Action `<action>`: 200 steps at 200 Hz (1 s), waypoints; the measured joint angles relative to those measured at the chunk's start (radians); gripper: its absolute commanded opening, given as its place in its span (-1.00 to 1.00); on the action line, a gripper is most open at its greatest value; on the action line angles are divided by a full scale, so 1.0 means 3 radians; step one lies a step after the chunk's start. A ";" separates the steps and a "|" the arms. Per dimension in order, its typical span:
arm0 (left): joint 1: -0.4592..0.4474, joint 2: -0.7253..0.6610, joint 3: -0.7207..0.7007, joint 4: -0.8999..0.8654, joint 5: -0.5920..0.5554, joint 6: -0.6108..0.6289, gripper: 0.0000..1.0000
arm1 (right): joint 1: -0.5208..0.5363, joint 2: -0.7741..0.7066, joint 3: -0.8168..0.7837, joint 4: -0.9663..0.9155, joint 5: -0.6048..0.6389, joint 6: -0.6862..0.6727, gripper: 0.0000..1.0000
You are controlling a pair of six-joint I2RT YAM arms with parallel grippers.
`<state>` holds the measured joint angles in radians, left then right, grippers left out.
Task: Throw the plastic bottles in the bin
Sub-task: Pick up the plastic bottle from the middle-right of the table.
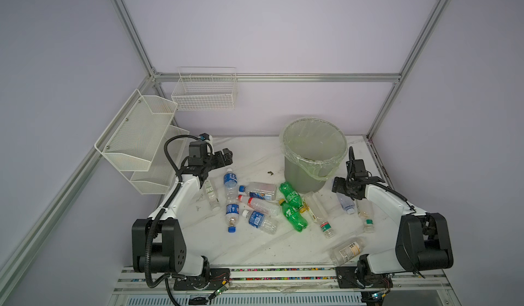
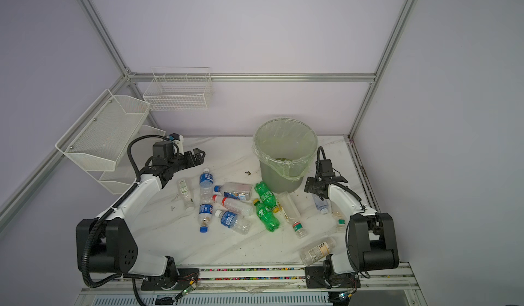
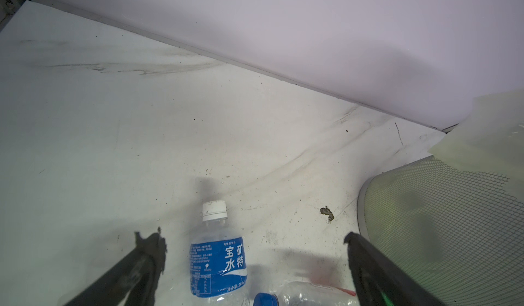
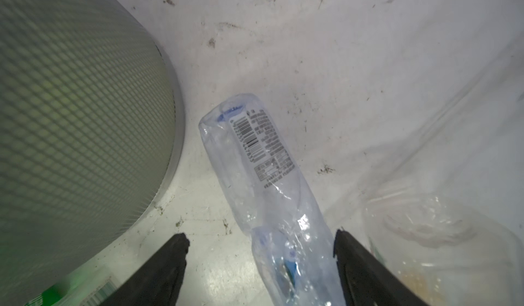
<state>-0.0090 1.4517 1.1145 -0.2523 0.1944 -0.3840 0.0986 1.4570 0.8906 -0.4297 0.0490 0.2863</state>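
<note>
Plastic bottles (image 1: 259, 204): lying scattered on the worktop (image 1: 255, 250), lower middle of both top views; none gripped.
Bin (image 1: 299, 177): upright, right of centre, just behind the bottles.
Left pincer (image 3: 249, 238): jaws wide apart, empty, near cap end of blue-label bottle (image 3: 218, 262).
Right pincer (image 4: 260, 236): jaws apart, straddling clear bottle (image 4: 255, 154) beside bin, not clamped.

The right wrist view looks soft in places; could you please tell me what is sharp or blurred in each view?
Right wrist view: the clear bottle has a legible barcode, yet the green label near the lens smears out. Left wrist view: the blue-labelled bottle is crisp, with a soft shadow beyond its cap. In both top views: flat light, darker corners.
</note>
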 measured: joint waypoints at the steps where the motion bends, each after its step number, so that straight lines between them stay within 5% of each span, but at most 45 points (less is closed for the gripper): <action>1: 0.0000 0.0000 0.0000 0.0000 0.0003 0.0000 1.00 | 0.0003 0.0011 0.0000 0.0001 0.0001 -0.0001 0.69; 72: 0.0000 -0.0079 0.0000 -0.0036 0.0005 0.0017 0.99 | 0.0005 0.0493 0.0090 0.0027 0.0066 0.0004 0.61; 151: 0.0113 0.0100 0.0001 -0.0158 -0.0027 0.0029 1.00 | 0.0006 0.0411 0.0094 0.0095 0.0027 0.0048 -0.16; 200: 0.0120 0.0136 0.0001 -0.0165 -0.0045 0.0029 1.00 | 0.0005 0.0127 0.0125 0.0066 0.0029 0.0156 -0.21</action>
<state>0.0269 1.4925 1.1149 -0.3019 0.1810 -0.3752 0.1001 1.4952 0.9279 -0.4099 0.0578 0.3332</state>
